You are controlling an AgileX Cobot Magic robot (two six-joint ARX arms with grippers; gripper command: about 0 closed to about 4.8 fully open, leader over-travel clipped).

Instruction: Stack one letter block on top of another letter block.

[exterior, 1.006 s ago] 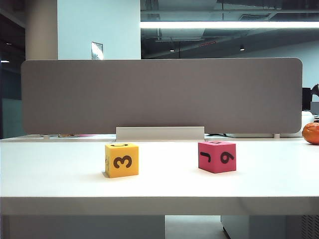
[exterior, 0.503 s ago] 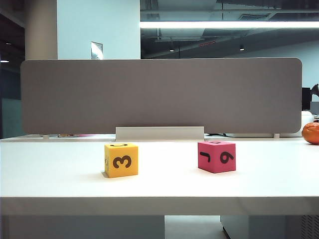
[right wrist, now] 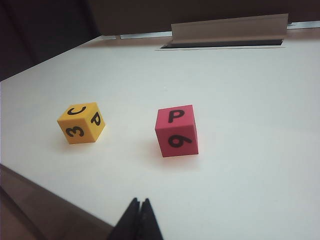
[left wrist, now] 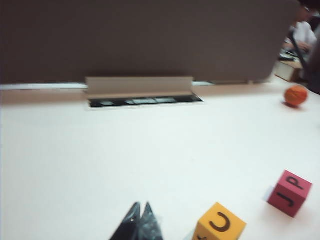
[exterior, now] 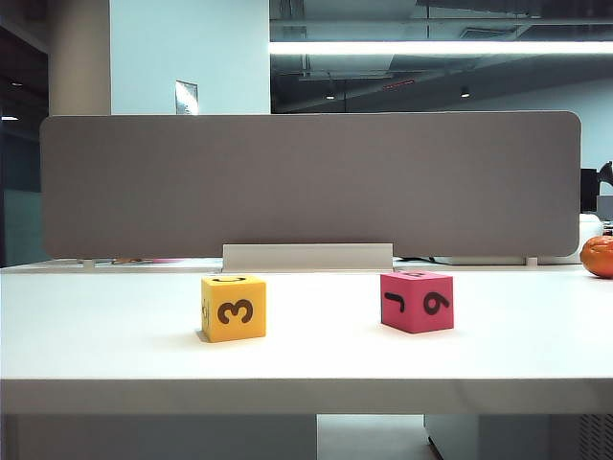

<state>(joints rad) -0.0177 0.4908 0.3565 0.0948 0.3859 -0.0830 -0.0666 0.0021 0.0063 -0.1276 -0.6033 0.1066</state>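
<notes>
My left claw (left wrist: 140, 220) shows in its wrist view as two dark tips pressed together, holding nothing, poised above the white desk (left wrist: 100, 160). The yellow letter block (left wrist: 218, 223) sits just beside it, toward the rig's right, with a dark "C" on top. The pink-red letter block (left wrist: 289, 192) lies farther off on that same side, apart from the yellow one, showing "J" and "P".

My right claw (right wrist: 139, 216) is also closed and empty, its tips meeting in a point over the near edge of the desk (right wrist: 250, 100). From here the pink-red letter block (right wrist: 176, 131) lies ahead of the claw, with "P" on top and "9" on the near face. The yellow letter block (right wrist: 81, 123) is off to the side, well apart, showing "C", "3" and "P".

Neither arm nor claw appears in the exterior view, so I can judge their pose only from the wrist cameras: both look out low across the desk toward the grey partition (exterior: 306, 182).

The exterior view gives me the blocks from the front: the yellow letter block (exterior: 234, 308) on the left with its "3", the pink-red letter block (exterior: 417, 301) on the right with "J" and "9", both flat on the desk (exterior: 306, 359), clearly separated. An orange ball (exterior: 598, 256) sits at the far right edge; the left wrist view catches it too (left wrist: 295, 95).
</notes>
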